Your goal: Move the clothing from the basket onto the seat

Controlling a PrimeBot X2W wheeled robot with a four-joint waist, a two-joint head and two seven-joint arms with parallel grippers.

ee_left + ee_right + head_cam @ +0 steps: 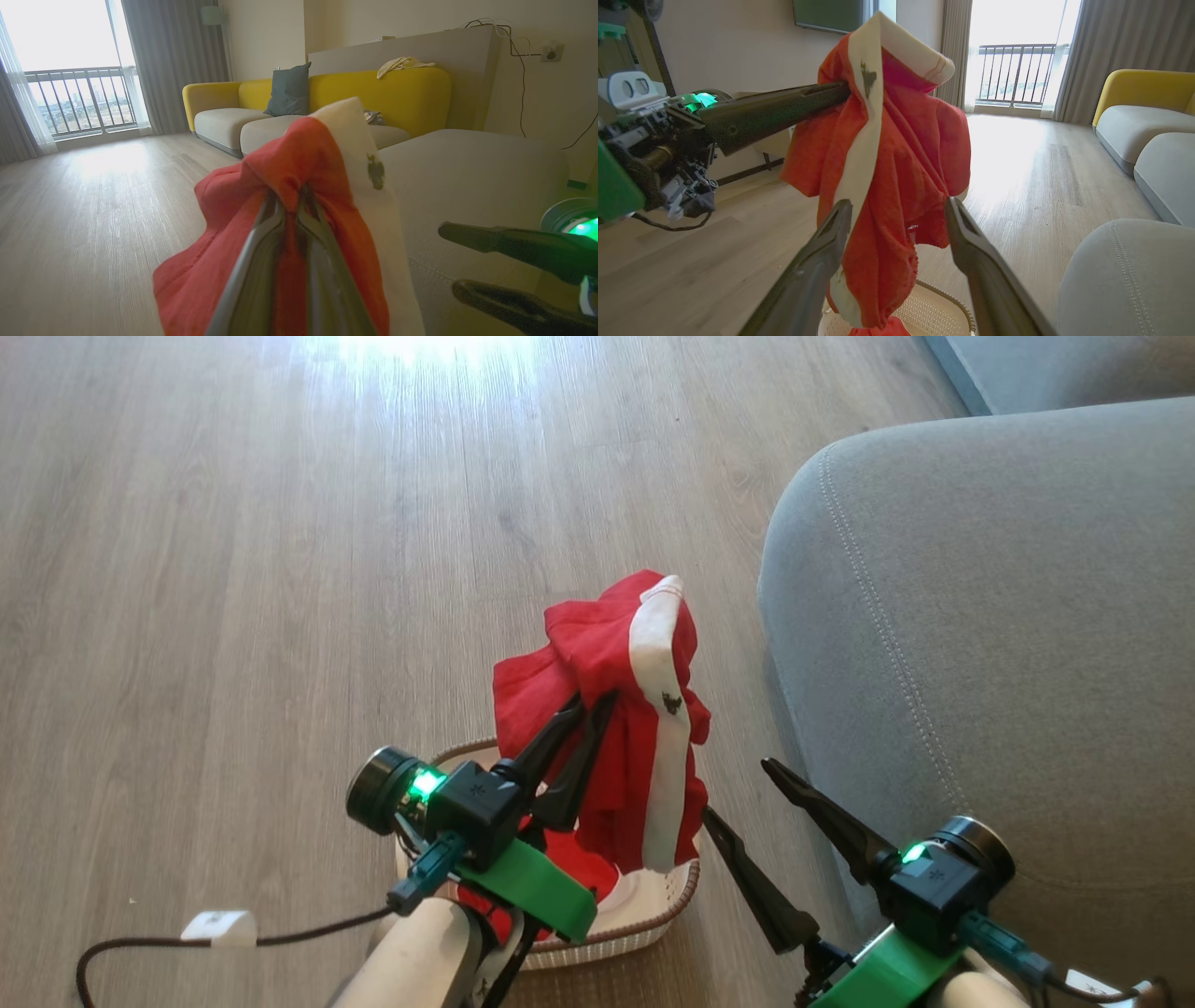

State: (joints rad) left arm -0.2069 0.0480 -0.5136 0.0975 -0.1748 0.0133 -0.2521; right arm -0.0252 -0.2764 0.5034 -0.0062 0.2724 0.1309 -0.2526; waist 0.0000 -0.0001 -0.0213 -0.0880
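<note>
A red garment [597, 653] with a white trim band hangs bunched above the basket [653, 919], with my left gripper [590, 705] shut on its upper folds. The left wrist view shows those fingers [273, 219] pinching the red cloth [219, 261]. More red clothing [583, 868] lies in the cream basket [943, 312]. My right gripper [738, 789] stands open just right of the basket, beside the grey seat [980, 616]. In the right wrist view its fingers [831, 233] frame the hanging garment [901, 154] without touching it.
Wooden floor [233, 569] spreads to the left and ahead. A dark cable with a white tag [219, 926] lies at lower left. Across the room stands a yellow sofa [397, 93] with a grey pillow [289, 91].
</note>
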